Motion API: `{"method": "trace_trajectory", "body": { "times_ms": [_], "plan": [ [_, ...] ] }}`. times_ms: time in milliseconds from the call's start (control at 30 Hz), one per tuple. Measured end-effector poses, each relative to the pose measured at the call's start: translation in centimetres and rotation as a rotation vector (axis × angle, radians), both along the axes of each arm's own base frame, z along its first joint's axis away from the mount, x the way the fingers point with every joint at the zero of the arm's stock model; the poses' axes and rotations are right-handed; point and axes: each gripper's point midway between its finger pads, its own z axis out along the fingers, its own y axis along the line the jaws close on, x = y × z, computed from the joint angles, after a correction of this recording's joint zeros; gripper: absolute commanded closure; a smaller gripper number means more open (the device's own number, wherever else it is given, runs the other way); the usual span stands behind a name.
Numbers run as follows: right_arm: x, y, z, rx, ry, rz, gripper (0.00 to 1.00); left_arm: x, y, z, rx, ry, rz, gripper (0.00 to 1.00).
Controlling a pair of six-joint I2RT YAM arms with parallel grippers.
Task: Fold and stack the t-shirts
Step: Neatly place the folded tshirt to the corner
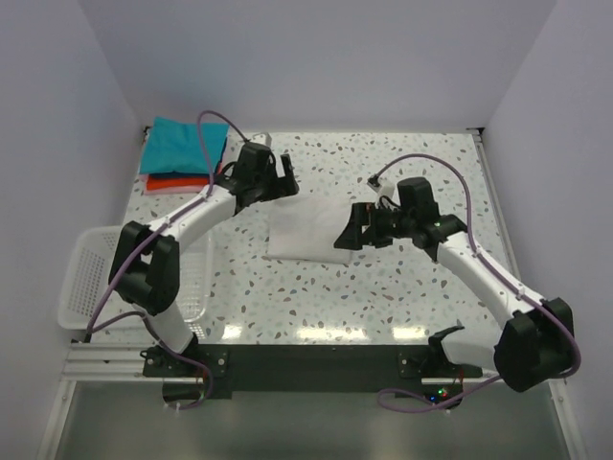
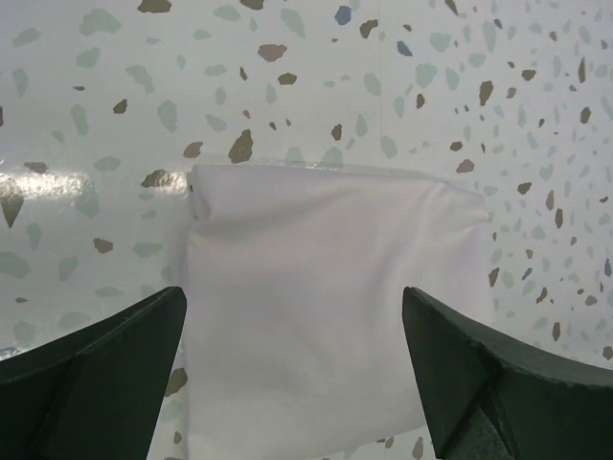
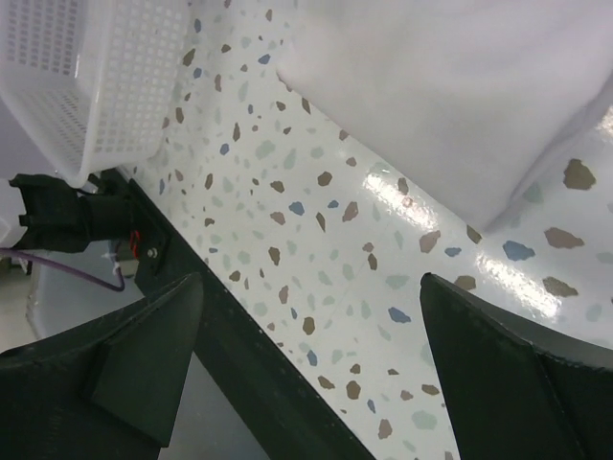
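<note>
White t-shirt [image 1: 302, 233] folded flat, smooth rectangle, left pincer [image 1: 287, 180] and right pincer [image 1: 347, 233] both spread wide

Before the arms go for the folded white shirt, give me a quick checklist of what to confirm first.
1. Fold of the plain white cloth t-shirt: ok, it lies as a flat rectangle.
2. Open, empty left claw: ok, fingers apart above the shirt.
3. Open, empty right claw: ok, beside the shirt's right edge.
4. Stack ready: ok, the folded teal t-shirt lies on the red-orange t-shirt in the far left corner.
5. White shirt on the stack: not ok, it lies apart.
6. Left arm's purple cable clear of the stack: cannot tell; it crosses the teal shirt in the top view.
</note>
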Motion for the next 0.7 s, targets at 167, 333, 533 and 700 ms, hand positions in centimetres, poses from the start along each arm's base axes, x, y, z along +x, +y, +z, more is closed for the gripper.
{"method": "trace_trajectory", "body": {
  "times_ms": [167,333,533,700],
  "plan": [
    [-0.4,-1.9,0.2,-0.082,-0.026,-0.071,0.01,-1.6,1.8,-3.0,0.086,0.083,0.025,0.00],
    [-0.7,-3.3,0.1,-0.140,-0.034,-0.118,0.01,-2.5,2.8,-6.0,0.153,0.163,0.045,0.00],
    [-0.9,-4.2,-0.4,-0.189,-0.029,-0.140,0.01,-3.2,3.2,-9.0,0.193,0.240,0.043,0.04],
    [-1.0,-4.4,-0.6,-0.203,-0.029,-0.141,0.01,-4.8,3.4,-11.2,0.197,0.296,0.024,0.07]
  ]
}}
